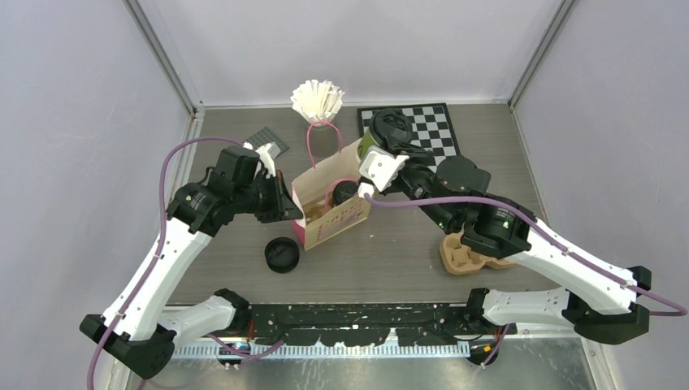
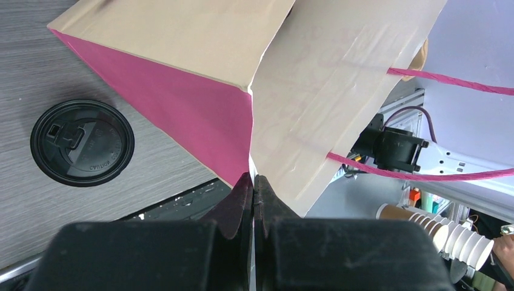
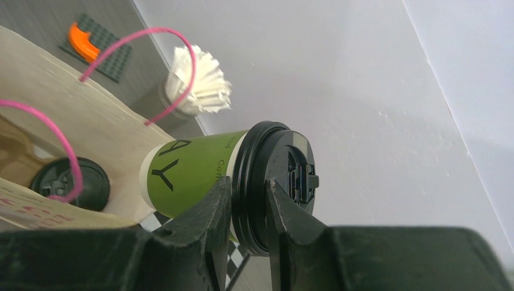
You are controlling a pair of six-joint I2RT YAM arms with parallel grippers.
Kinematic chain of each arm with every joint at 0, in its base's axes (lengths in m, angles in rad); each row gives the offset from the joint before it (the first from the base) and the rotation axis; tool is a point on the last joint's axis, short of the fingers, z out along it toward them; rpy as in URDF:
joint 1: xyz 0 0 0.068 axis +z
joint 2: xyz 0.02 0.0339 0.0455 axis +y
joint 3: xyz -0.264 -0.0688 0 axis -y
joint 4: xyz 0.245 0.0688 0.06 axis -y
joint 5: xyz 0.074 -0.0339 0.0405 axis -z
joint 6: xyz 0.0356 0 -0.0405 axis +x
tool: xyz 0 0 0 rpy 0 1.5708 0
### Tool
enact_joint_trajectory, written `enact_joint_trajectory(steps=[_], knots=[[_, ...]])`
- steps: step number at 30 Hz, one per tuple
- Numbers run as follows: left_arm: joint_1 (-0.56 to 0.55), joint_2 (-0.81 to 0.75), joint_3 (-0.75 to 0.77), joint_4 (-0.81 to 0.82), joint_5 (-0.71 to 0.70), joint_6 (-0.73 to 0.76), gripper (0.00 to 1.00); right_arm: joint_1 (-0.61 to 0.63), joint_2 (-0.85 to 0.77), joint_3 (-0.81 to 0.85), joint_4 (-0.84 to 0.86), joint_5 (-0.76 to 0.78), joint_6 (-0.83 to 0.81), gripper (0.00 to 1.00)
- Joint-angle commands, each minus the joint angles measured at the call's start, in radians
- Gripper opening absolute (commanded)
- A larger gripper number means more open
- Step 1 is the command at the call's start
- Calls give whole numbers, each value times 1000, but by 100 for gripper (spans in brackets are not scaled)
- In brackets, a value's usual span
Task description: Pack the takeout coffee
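The right tool (image 3: 248, 194) clamps a smooth green paper cup (image 3: 188, 176) by its round black plastic lid (image 3: 291, 182), at the far-right rim of the cream paper bag (image 2: 339, 79). The cup is roughly upright, lid pointing up. The left tool (image 2: 253, 182) pinches the bag's edge.

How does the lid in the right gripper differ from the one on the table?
The held lid is on a cup in the air; the table lid lies loose beside the bag. The right gripper clamps the held cup's lid; nothing touches the table lid. Both lids are black.
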Motion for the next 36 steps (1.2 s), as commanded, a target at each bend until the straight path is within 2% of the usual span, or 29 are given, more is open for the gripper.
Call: enact_joint_trajectory(steps=[1, 7, 12, 15, 19, 25, 28, 34, 36], knots=[[8, 4, 19, 13, -22, 21, 0, 0, -52, 35, -37, 222, -12, 0], [9, 7, 31, 24, -23, 25, 0, 1, -118, -72, -152, 366, 89, 0], [11, 10, 33, 27, -24, 36, 0, 0, -161, -267, -193, 396, 229, 0], [11, 8, 31, 27, -22, 42, 0, 0, -168, -394, -134, 410, 273, 0], [12, 8, 28, 23, -17, 48, 0, -1, -173, -565, 14, 375, 254, 0], [15, 8, 28, 23, -9, 53, 0, -4, -163, -736, 199, 363, 267, 0], [16, 11, 29, 26, 3, 52, 0, -13, -154, -811, 316, 306, 273, 4], [17, 8, 15, 37, 9, 46, 0, -14, -55, -818, 295, 285, 338, 4], [17, 6, 12, 42, 10, 43, 0, -13, -62, -828, 294, 279, 346, 9]])
